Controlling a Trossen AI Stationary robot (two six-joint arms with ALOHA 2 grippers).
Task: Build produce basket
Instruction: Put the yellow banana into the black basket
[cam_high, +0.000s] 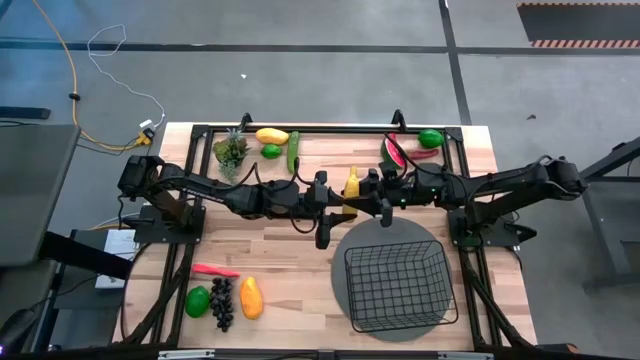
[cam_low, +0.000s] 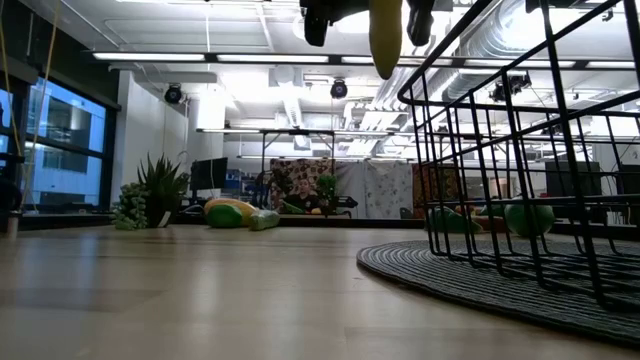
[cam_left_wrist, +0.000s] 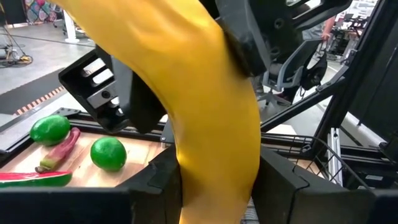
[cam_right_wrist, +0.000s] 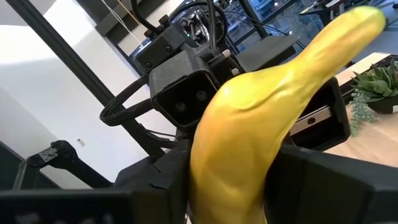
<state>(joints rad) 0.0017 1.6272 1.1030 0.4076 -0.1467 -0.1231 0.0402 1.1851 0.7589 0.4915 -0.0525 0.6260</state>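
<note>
The wooden table carried a round grey mat at its near right, and on that mat sat the black wire-mesh basket, with nothing showing inside it from above. The 2 dark arms reached in from either side and met over the middle of the table, just behind the basket. Between them hung the yellow banana, held well above the tabletop. The left gripper was clamped on the banana, a finger on each side of it, and the right gripper was closed on the same banana from the opposite side. At the near left lay an orange mango, dark grapes, a green lime and a red chili. Along the far edge sat a small green plant, another mango, a cucumber, a second lime, a watermelon slice and a third lime.
</note>
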